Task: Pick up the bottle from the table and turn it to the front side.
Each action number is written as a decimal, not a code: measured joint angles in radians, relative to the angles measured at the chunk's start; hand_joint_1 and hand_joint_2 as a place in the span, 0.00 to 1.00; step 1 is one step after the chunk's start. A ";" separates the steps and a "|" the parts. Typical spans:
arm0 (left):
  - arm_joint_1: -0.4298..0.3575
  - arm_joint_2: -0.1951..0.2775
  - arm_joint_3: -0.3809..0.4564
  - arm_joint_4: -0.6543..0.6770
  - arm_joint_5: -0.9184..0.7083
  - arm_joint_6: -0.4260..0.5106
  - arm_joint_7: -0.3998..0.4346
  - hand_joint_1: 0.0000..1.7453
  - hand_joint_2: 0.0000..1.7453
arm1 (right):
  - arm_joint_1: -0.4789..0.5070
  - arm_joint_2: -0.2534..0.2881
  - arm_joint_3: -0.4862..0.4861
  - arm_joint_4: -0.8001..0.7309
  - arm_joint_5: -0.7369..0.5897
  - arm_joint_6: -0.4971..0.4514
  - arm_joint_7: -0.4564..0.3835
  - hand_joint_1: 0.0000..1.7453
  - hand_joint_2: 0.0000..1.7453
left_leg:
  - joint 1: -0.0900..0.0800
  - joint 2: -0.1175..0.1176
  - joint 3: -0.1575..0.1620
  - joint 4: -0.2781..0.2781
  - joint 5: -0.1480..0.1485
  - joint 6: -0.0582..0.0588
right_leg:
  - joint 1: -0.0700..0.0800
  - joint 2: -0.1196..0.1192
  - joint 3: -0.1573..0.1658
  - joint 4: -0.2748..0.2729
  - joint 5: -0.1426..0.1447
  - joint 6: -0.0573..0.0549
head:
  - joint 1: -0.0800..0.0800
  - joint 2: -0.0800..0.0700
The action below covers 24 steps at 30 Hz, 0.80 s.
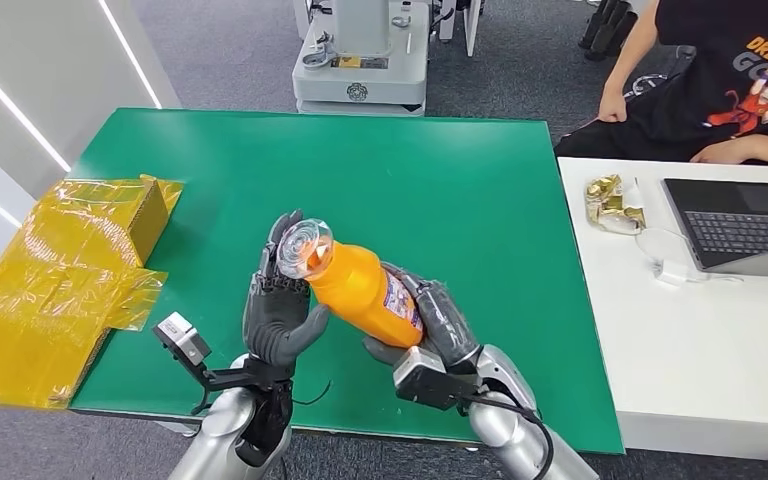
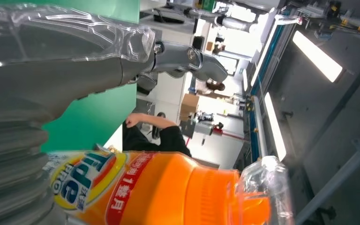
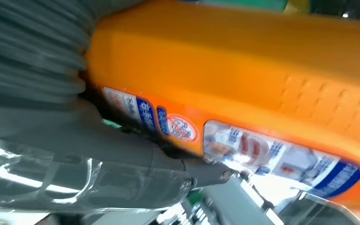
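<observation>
Bottle (image 1: pixel 362 288) first: one orange detergent bottle with a clear cap, lifted off the green bench (image 1: pixel 480 190) and held tilted above its near edge, cap end pointing up and to the left, base down to the right. The right hand (image 1: pixel 438 325) grips the lower body, fingers wrapped around the labelled part. The left hand (image 1: pixel 282 305) is open at the neck end, its fingers (image 1: pixel 278 240) reaching up behind the cap and the thumb pressed against the orange shoulder. So only the right hand is closed on the one bottle.

As for progress, I'd judge the pick-up done, since the bottle is plainly clear of the bench. The turning looks under way but unfinished. From the head view a strip of small-print label faces up and to the right, while the left wrist view shows the big blue-and-yellow brand label (image 2: pixel 82 180) on another side, so the front doesn't seem to be facing forward yet. What's left, I'd say, is to roll the bottle between the two hands until that brand label comes round.

Further out: one flattened yellow cardboard box wrapped in tape (image 1: pixel 65 270) lies at the left end of the bench. To the right stands one white table (image 1: pixel 680 370) carrying one laptop (image 1: pixel 740 225), a white charger with its cable (image 1: pixel 672 270) and a crumpled gold wrapper (image 1: pixel 612 203). One person in a black printed T-shirt (image 1: pixel 730 85) sits at its far side.
</observation>
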 joint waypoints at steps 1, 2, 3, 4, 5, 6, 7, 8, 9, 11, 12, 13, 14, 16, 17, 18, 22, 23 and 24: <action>-0.002 -0.001 0.000 0.004 0.001 0.000 0.000 0.00 1.00 | -0.004 0.006 0.004 0.006 0.008 0.013 0.003 1.00 1.00 | 0.000 0.000 0.000 0.000 0.000 0.000 | 0.000 0.000 0.000 0.000 0.000 0.000 | 0.000 0.000; -0.003 -0.001 0.001 0.008 0.001 0.000 0.000 0.00 1.00 | -0.009 0.011 0.006 0.014 0.016 0.024 0.006 1.00 1.00 | 0.000 0.000 0.000 0.000 0.000 0.000 | 0.000 0.000 0.000 0.000 0.000 0.000 | 0.000 0.000; -0.004 -0.001 0.001 0.012 0.001 0.000 0.000 0.00 1.00 | -0.015 0.016 0.008 0.023 0.024 0.035 0.009 1.00 1.00 | 0.000 0.000 0.000 0.000 0.000 0.000 | 0.000 0.000 0.000 0.000 0.000 0.000 | 0.000 0.000; -0.004 -0.001 0.001 0.015 0.000 0.000 0.000 0.00 1.00 | -0.021 0.021 0.010 0.033 0.032 0.046 0.013 1.00 1.00 | 0.000 0.000 0.000 0.000 0.000 0.000 | 0.000 0.000 0.000 0.000 0.000 0.000 | 0.000 0.000; -0.004 -0.001 0.001 0.018 -0.001 0.000 0.000 0.00 1.00 | -0.028 0.026 0.011 0.044 0.040 0.058 0.018 1.00 1.00 | 0.000 0.000 0.000 0.000 0.000 0.000 | 0.000 0.000 0.000 0.000 0.000 0.000 | 0.000 0.000; -0.004 -0.002 0.001 0.020 -0.004 0.001 0.000 0.00 1.00 | -0.034 0.031 0.013 0.056 0.047 0.068 0.023 1.00 1.00 | 0.000 0.000 0.000 0.000 0.000 0.000 | 0.000 0.000 0.000 0.000 0.000 0.000 | 0.000 0.000; -0.004 -0.002 0.001 0.022 -0.006 0.001 0.001 0.00 1.00 | -0.039 0.036 0.015 0.069 0.055 0.077 0.027 1.00 1.00 | 0.000 0.000 0.000 0.000 0.000 0.000 | 0.000 0.000 0.000 0.000 0.000 0.000 | 0.000 0.000; -0.004 -0.002 0.001 0.024 -0.008 0.001 0.002 0.00 1.00 | -0.044 0.040 0.017 0.082 0.063 0.085 0.032 1.00 1.00 | 0.000 0.000 0.000 0.000 0.000 0.000 | 0.000 0.000 0.000 0.000 0.000 0.000 | 0.000 0.000; -0.005 -0.003 0.002 0.026 -0.010 0.002 0.003 0.00 1.00 | -0.047 0.044 0.019 0.095 0.070 0.090 0.037 1.00 1.00 | 0.000 0.000 0.000 0.000 0.000 0.000 | 0.000 0.000 0.000 0.000 0.000 0.000 | 0.000 0.000; -0.007 -0.005 0.003 0.029 -0.014 0.003 0.004 0.00 1.00 | -0.053 0.051 0.023 0.122 0.081 0.094 0.049 1.00 1.00 | 0.000 0.000 0.000 0.000 0.000 0.000 | 0.000 0.000 0.000 0.000 0.000 0.000 | 0.000 0.000; -0.007 -0.005 0.004 0.030 -0.015 0.004 0.005 0.00 1.00 | -0.056 0.054 0.024 0.134 0.083 0.094 0.054 1.00 1.00 | 0.000 0.000 0.000 0.000 0.000 0.000 | 0.000 0.000 0.000 0.000 0.000 0.000 | 0.000 0.000; -0.008 -0.005 0.005 0.032 -0.015 0.004 0.006 0.00 1.00 | -0.060 0.055 0.024 0.146 0.085 0.093 0.059 1.00 1.00 | 0.000 0.000 0.000 0.000 0.000 0.000 | 0.000 0.000 0.000 0.000 0.000 0.000 | 0.000 0.000; -0.008 -0.005 0.007 0.033 -0.016 0.004 0.006 0.00 1.00 | -0.063 0.057 0.024 0.156 0.086 0.092 0.063 1.00 1.00 | 0.000 0.000 0.000 0.000 0.000 0.000 | 0.000 0.000 0.000 0.000 0.000 0.000 | 0.000 0.000; -0.008 -0.005 0.009 0.038 -0.016 0.005 0.007 0.00 1.00 | -0.070 0.059 0.024 0.174 0.089 0.089 0.072 1.00 1.00 | 0.000 0.000 0.000 0.000 0.000 0.000 | 0.000 0.000 0.000 0.000 0.000 0.000 | 0.000 0.000; -0.008 -0.005 0.010 0.040 -0.016 0.005 0.008 0.00 1.00 | -0.073 0.060 0.024 0.182 0.091 0.088 0.077 1.00 1.00 | 0.000 0.000 0.000 0.000 0.000 0.000 | 0.000 0.000 0.000 0.000 0.000 0.000 | 0.000 0.000; -0.008 -0.005 0.010 0.042 -0.016 0.005 0.009 0.00 1.00 | -0.076 0.061 0.024 0.188 0.093 0.087 0.081 1.00 1.00 | 0.000 0.000 0.000 0.000 0.000 0.000 | 0.000 0.000 0.000 0.000 0.000 0.000 | 0.000 0.000; -0.007 -0.005 0.011 0.048 -0.015 0.005 0.010 0.00 1.00 | -0.083 0.063 0.024 0.205 0.101 0.085 0.087 1.00 1.00 | 0.000 0.000 0.000 0.000 0.000 0.000 | 0.000 0.000 0.000 0.000 0.000 0.000 | 0.000 0.000; -0.007 -0.005 0.011 0.049 -0.015 0.005 0.011 0.00 1.00 | -0.085 0.063 0.024 0.208 0.104 0.086 0.085 1.00 1.00 | 0.000 0.000 0.000 0.000 0.000 0.000 | 0.000 0.000 0.000 0.000 0.000 0.000 | 0.000 0.000; -0.007 -0.005 0.011 0.051 -0.015 0.004 0.011 0.00 1.00 | -0.085 0.063 0.024 0.211 0.107 0.086 0.081 1.00 1.00 | 0.000 0.000 0.000 0.000 0.000 0.000 | 0.000 0.000 0.000 0.000 0.000 0.000 | 0.000 0.000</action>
